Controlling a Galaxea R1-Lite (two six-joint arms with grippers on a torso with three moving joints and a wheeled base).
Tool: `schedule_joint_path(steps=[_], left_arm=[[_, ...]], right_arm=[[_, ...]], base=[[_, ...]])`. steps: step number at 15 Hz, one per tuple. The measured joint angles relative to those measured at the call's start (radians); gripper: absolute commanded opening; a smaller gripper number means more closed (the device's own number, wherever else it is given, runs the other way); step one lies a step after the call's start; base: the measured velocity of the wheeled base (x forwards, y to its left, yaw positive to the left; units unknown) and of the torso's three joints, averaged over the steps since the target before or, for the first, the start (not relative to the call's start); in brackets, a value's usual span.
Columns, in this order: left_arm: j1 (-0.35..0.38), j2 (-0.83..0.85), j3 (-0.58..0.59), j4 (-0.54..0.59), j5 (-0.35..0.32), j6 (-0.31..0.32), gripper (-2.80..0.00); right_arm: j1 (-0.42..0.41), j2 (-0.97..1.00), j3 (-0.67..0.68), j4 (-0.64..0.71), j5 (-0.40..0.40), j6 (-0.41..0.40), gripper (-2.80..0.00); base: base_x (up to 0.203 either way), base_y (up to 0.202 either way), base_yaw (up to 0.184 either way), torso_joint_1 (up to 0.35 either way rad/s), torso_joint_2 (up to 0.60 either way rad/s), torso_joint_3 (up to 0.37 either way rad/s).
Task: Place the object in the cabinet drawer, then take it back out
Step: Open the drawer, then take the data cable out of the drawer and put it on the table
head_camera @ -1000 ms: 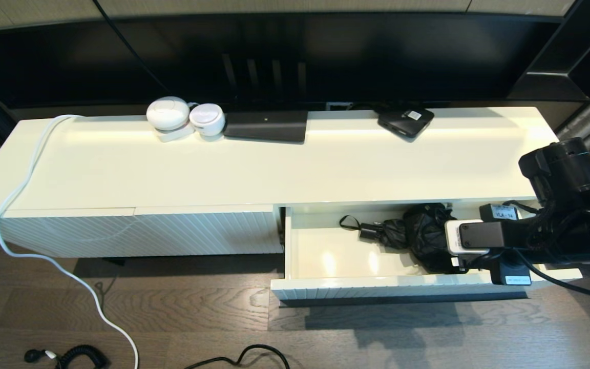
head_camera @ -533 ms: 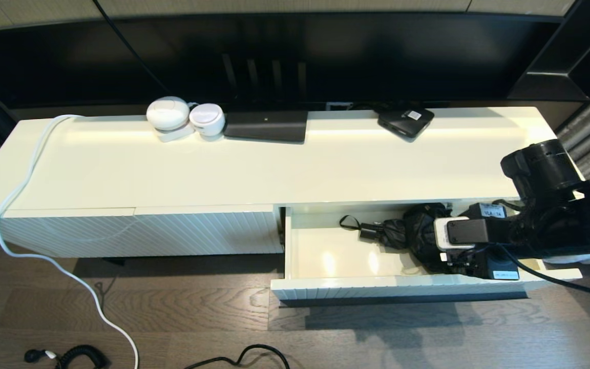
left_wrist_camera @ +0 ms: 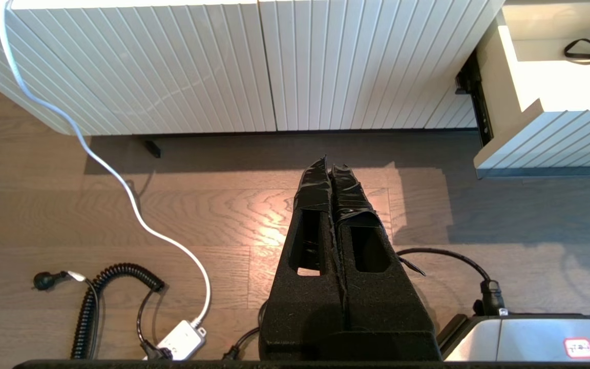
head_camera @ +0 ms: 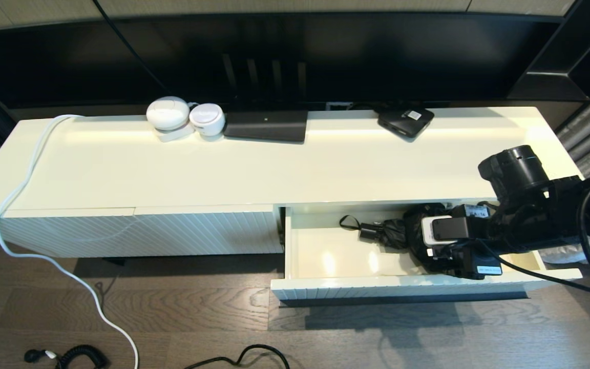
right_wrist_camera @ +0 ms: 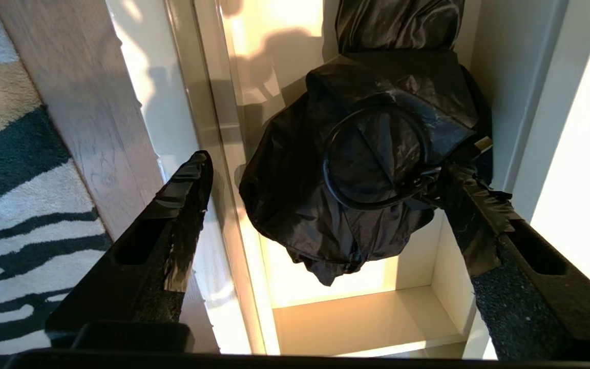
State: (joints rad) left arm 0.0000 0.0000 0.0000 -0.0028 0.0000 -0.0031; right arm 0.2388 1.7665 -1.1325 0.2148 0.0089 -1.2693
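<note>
Long cream cabinet (head_camera: 254, 164) across the head view, glossy top, ribbed front; left end wrapped by a white cable (head_camera: 23, 195) running down to the floor. Dark screen (head_camera: 274, 56) behind, its upper edge in view below a pale panel strip.

Drawer (head_camera: 325, 279) pulled out at the right of the cabinet, interior glossy cream; handle not visible from any view. Right end of the drawer hidden behind the right arm (head_camera: 535, 215), which enters from the frame's right edge, its far part cut off.

Black umbrella (right_wrist_camera: 356, 169) folded and lying inside the drawer, toward its right half; strap loop (head_camera: 349, 223) trailing left on the drawer floor. In the head view, right part of the umbrella covered by the wrist; in the right wrist view, upper end cut off by the frame.

Right gripper (right_wrist_camera: 325, 189) over the drawer, jaws spread wide to either side of the umbrella, one fingertip (right_wrist_camera: 192, 179) above the front wall, the other (right_wrist_camera: 471, 197) at the fabric near the back wall; contact there hard to judge. Nothing clamped.

Left gripper (left_wrist_camera: 332, 171) seen only in its own wrist view, hanging over the wood floor in front of the ribbed panels, jaws pressed together, empty.

On the cabinet top at the rear: flat black stand (head_camera: 266, 125), small black box (head_camera: 405, 121), two white round devices (head_camera: 185, 119); label on the box too small to read. Coiled black cord (left_wrist_camera: 110, 297) on the floor, partly cut off.
</note>
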Motion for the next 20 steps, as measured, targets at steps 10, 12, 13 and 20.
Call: schedule_joint_path(steps=[10, 12, 13, 20], left_arm=[[0.000, 0.000, 0.000, 0.000, 0.000, 0.000, -2.80], [0.000, 0.000, 0.000, 0.000, 0.000, 0.000, -2.80], [0.000, 0.000, 0.000, 0.000, 0.000, 0.000, -2.80], [0.000, 0.000, 0.000, 0.000, 0.000, 0.000, -2.80]], right_arm=[[-0.035, 0.050, -0.035, -0.020, 0.013, 0.002, 0.00], [-0.035, 0.056, -0.031, -0.035, 0.014, 0.003, 0.00], [-0.035, 0.059, -0.031, -0.037, 0.014, 0.003, 0.00], [-0.036, 0.085, -0.035, -0.081, 0.021, 0.003, 0.00]], base=[[0.000, 0.000, 0.000, 0.000, 0.00, 0.000], [0.000, 0.000, 0.000, 0.000, 0.00, 0.000], [0.000, 0.000, 0.000, 0.000, 0.00, 0.000], [0.000, 0.000, 0.000, 0.000, 0.00, 0.000]])
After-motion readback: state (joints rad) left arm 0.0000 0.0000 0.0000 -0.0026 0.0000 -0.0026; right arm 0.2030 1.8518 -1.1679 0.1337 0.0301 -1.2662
